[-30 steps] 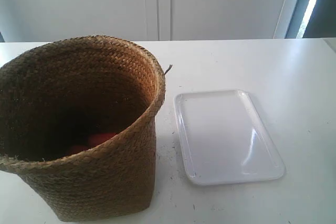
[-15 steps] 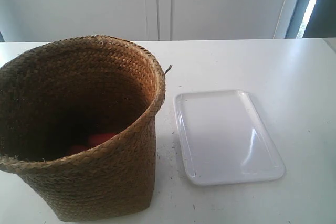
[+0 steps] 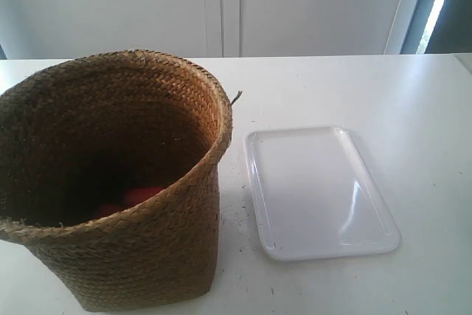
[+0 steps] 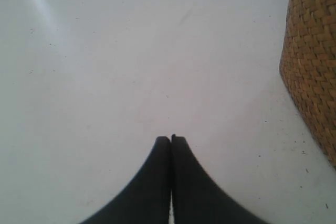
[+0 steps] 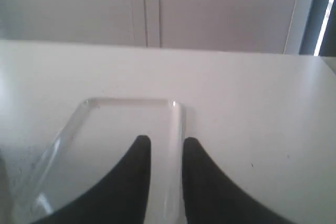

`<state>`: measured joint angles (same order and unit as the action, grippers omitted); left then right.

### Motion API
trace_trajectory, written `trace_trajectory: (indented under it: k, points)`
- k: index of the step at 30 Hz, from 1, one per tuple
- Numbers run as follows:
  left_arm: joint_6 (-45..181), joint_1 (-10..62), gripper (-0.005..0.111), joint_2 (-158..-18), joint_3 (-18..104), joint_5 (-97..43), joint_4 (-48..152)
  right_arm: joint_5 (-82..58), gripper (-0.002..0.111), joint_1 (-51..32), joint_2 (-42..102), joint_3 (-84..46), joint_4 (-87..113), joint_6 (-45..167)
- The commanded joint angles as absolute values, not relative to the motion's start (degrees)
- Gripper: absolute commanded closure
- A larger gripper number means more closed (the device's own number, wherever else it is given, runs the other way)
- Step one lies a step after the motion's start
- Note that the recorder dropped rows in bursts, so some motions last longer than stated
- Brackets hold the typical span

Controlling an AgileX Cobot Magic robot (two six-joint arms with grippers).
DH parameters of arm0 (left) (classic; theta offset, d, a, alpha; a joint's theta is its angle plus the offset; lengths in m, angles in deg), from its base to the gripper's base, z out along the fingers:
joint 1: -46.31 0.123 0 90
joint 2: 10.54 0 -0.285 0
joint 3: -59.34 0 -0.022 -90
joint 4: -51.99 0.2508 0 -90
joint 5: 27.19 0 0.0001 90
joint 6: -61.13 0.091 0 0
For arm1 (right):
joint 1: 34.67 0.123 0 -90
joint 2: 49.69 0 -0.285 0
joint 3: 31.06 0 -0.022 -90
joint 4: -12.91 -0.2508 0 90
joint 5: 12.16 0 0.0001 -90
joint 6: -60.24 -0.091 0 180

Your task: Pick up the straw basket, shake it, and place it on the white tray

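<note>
desk (image 3: 346, 86): white, fills most of the view, a few dark specks on it
basket (image 3: 140, 256): big woven straw one, standing upright on the desk at near left, not on the tray
tray (image 3: 317, 189): glossy white, flat on the desk just right of the basket, small gap between them
left jaws: pressed tight together, holding nothing, over bare desk near the basket's wall
right jaws: a bit apart, nothing between them, pointing level, just short of the tray's near side
red stuff (image 3: 140, 195): down in the basket's dark bottom, can't tell what it is
</note>
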<state>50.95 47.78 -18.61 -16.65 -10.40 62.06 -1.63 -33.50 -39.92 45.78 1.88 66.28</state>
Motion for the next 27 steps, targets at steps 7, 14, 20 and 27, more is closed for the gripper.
trace_trajectory:
  k: [7,14,20,27]
  points:
    - [50.76,48.03,0.107,-18.33,-17.04,-10.52,62.05,-15.40,0.087,-33.59,-40.25,46.15,-0.61,62.79]
    - [50.76,48.03,0.107,-18.33,-17.04,-10.52,62.05,-18.68,0.087,-33.59,-40.25,46.15,-0.61,62.79]
    - [50.76,48.03,0.107,-18.33,-17.04,-10.52,62.05,-19.58,0.087,-33.59,-40.25,46.15,-0.61,62.39]
    - [52.51,48.03,0.107,-18.33,-17.04,-11.13,66.42,-21.27,0.087,-33.59,-40.25,46.15,-0.70,62.41]
